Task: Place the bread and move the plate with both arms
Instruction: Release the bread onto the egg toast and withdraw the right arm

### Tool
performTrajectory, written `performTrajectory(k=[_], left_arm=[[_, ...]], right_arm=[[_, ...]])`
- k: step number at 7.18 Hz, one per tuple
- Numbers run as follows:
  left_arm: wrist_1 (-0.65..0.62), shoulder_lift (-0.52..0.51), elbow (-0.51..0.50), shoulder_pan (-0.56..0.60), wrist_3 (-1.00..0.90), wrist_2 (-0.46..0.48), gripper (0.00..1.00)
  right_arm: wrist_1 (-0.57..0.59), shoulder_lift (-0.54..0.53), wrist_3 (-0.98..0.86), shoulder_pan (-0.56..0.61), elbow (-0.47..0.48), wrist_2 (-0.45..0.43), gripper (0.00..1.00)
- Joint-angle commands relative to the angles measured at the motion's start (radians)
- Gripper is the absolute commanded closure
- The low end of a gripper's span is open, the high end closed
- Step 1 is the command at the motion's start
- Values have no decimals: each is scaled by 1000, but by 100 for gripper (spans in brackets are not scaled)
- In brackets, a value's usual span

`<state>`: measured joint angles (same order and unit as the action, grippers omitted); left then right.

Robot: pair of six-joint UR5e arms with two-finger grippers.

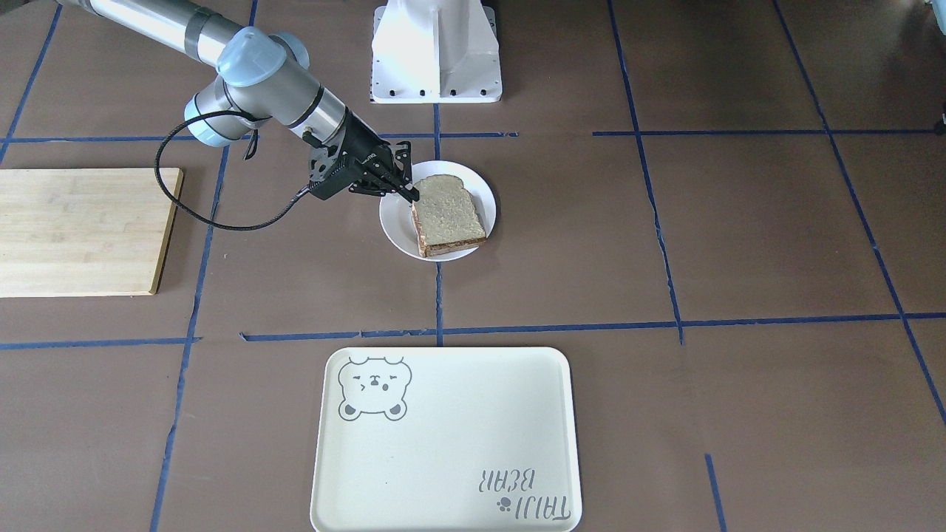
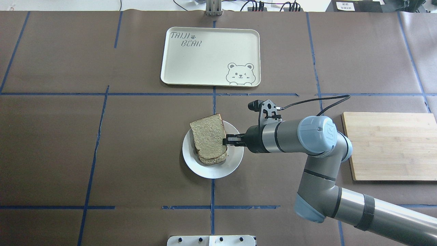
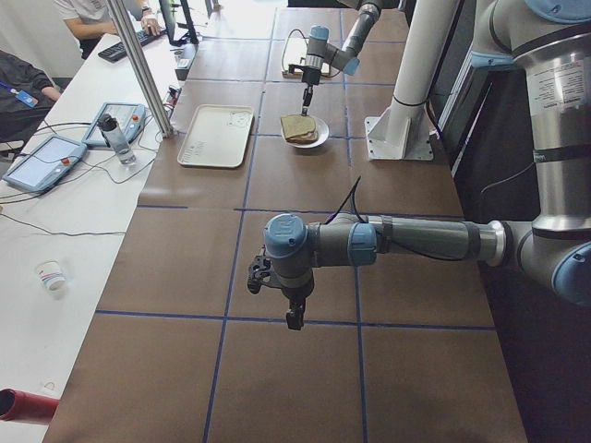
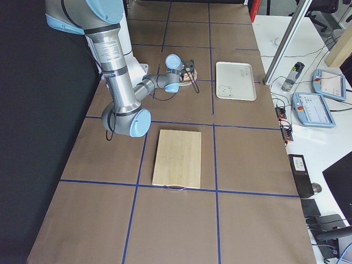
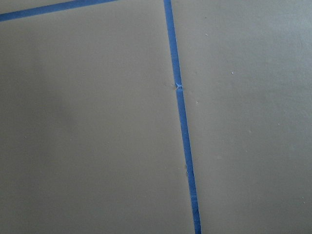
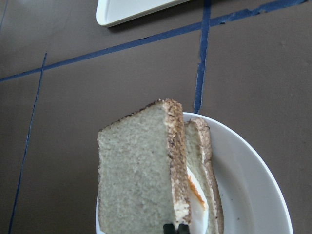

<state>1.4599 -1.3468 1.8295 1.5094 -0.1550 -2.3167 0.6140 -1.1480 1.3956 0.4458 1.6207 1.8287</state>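
Note:
The bread (image 2: 208, 135) is a plain slice held tilted over the white plate (image 2: 211, 171), its far end past the plate's rim. My right gripper (image 2: 226, 140) is shut on the bread's crust edge; the right wrist view shows the fingertips (image 6: 169, 227) pinching the slice (image 6: 136, 180). Under it on the plate (image 6: 253, 195) lies a toast slice with a fried egg (image 6: 197, 195). In the front view the bread (image 1: 446, 210) covers most of the plate (image 1: 473, 185). My left gripper (image 3: 294, 320) hangs above bare table far from the plate; I cannot tell whether it is open or shut.
A cream tray with a bear drawing (image 2: 205, 58) lies beyond the plate. A wooden cutting board (image 2: 392, 143) lies on the robot's right. The white pedestal base (image 1: 436, 52) stands behind the plate. Blue tape lines cross the brown table.

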Motion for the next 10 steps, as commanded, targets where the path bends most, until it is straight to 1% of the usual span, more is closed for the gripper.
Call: performTrajectory(k=[1, 2, 3, 5, 6, 7, 8, 9, 10], left_arm=[[0, 0, -2, 0, 0, -1, 0], [0, 0, -4, 0, 0, -1, 0], [0, 0, -6, 0, 0, -1, 0], [0, -3, -7, 0, 0, 0, 0], [0, -9, 0, 0, 0, 0, 0], [0, -9, 7, -9, -1, -1, 0], [0, -21, 10, -58, 0, 2, 0], [-3, -43, 7, -61, 8, 13, 0], [-3, -64, 17, -61, 12, 7, 0]], right_arm=[[0, -12, -1, -7, -4, 0, 84], [1, -10, 11, -7, -8, 0, 44], [1, -7, 55, -10, -9, -2, 1], [16, -7, 56, 8, -4, 10, 0], [97, -4, 54, 78, 5, 109, 0], [219, -2, 31, 173, 11, 220, 0], [319, -15, -90, 274, 16, 324, 0], [430, -16, -253, 377, 21, 416, 0], [519, -48, -395, 463, 27, 478, 0]])
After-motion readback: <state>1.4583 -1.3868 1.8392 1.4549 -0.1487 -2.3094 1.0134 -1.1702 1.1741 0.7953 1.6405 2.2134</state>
